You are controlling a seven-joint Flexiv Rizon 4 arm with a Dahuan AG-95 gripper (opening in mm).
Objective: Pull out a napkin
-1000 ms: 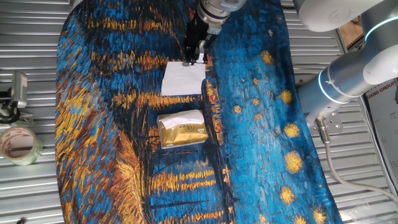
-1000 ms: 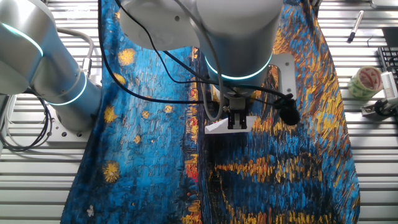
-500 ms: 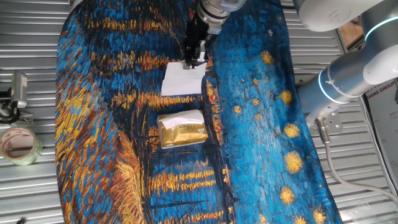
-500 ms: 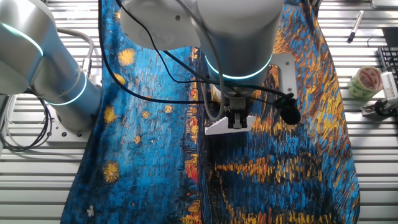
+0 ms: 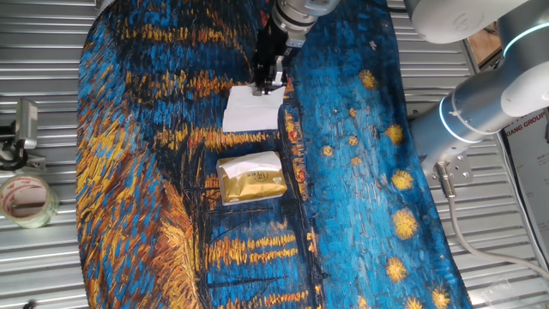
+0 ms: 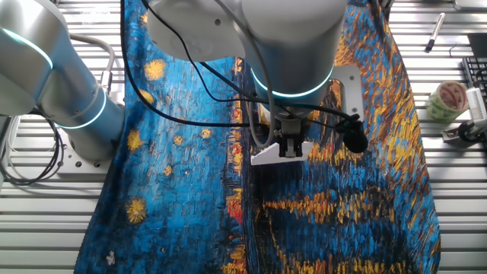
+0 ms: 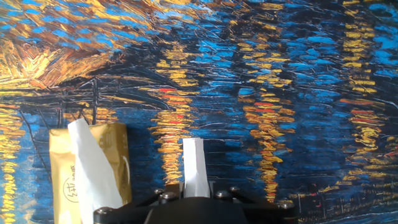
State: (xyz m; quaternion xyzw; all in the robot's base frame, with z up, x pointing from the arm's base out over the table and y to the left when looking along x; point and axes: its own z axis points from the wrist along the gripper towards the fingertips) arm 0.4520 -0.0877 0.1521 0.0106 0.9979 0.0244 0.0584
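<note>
The gripper [image 5: 265, 82] had its fingers pinched on one edge of the napkin [image 5: 252, 110], which lay clear of the gold tissue pack [image 5: 250, 178], toward the table's far edge. Both rested on the painted cloth [image 5: 360, 172]; a tape roll [image 5: 26, 199] sat by the left edge.

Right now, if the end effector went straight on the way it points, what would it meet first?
Most likely the blue and gold painted tablecloth just below it. The end effector points down, pinching the thin white paper napkin at its far edge. Depth is hard to judge.
</note>
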